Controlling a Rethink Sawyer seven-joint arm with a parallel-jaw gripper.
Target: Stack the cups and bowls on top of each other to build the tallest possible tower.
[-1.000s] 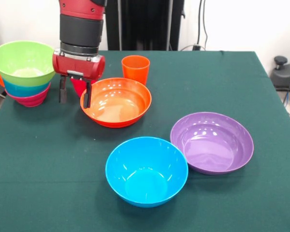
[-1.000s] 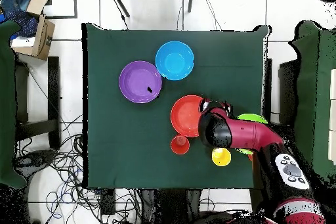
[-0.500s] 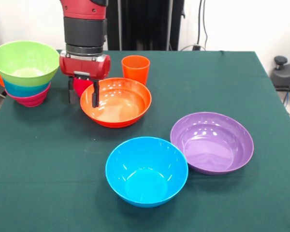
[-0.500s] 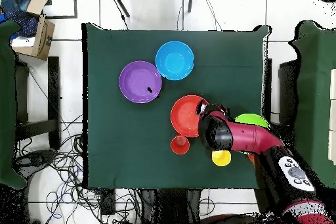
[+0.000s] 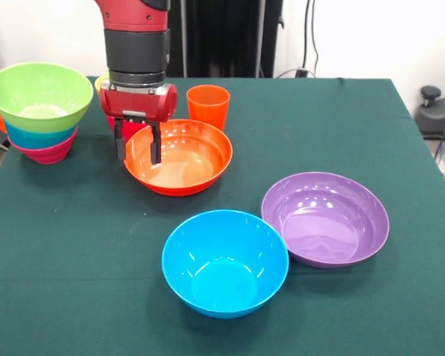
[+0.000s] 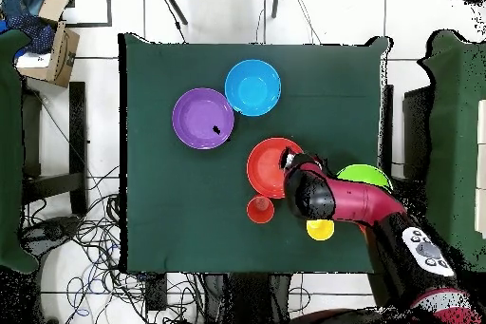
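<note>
Green table (image 5: 341, 119) holds three loose bowls, one orange cup (image 5: 208, 105).

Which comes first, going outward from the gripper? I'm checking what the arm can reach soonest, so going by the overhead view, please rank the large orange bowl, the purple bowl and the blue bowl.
1. The large orange bowl: directly under the gripper, whose jaws straddle its rim.
2. The blue bowl: farther out, near the table's top edge in the overhead view.
3. The purple bowl: toward the table's upper left there; somewhat farther than the blue one.

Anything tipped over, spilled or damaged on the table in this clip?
Nothing stands out. The orange bowl, blue bowl, purple bowl and orange cup all sit upright; the gripper is open at the orange bowl's rim.
</note>
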